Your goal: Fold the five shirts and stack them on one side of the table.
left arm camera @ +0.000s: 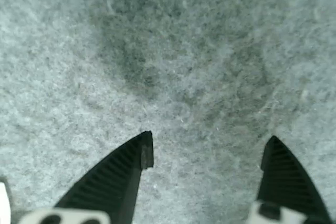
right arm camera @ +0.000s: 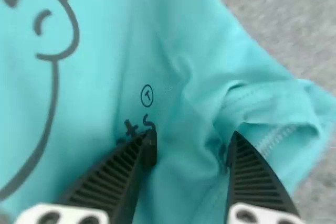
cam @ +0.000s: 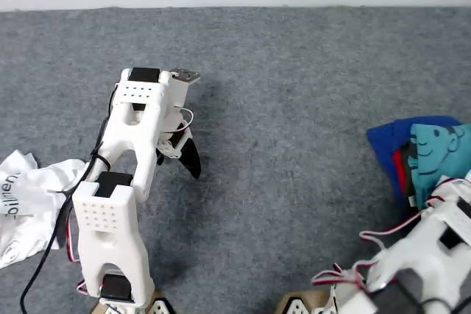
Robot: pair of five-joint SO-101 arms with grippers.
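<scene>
Teal shirt, soft, light and limp, lies at the high view's right edge; a pinch at its stitched hem looks the surest hold. Right end effector hangs just over it, fingers apart. Left end effector, likewise spread, points down at bare desk, left of centre.

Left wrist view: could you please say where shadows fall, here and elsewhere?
Left wrist view: dark patch on the grey felt cover ahead of the left gripper; high view: shadow beside that arm; right wrist view: creases shade the turquoise printed shirt.
</scene>
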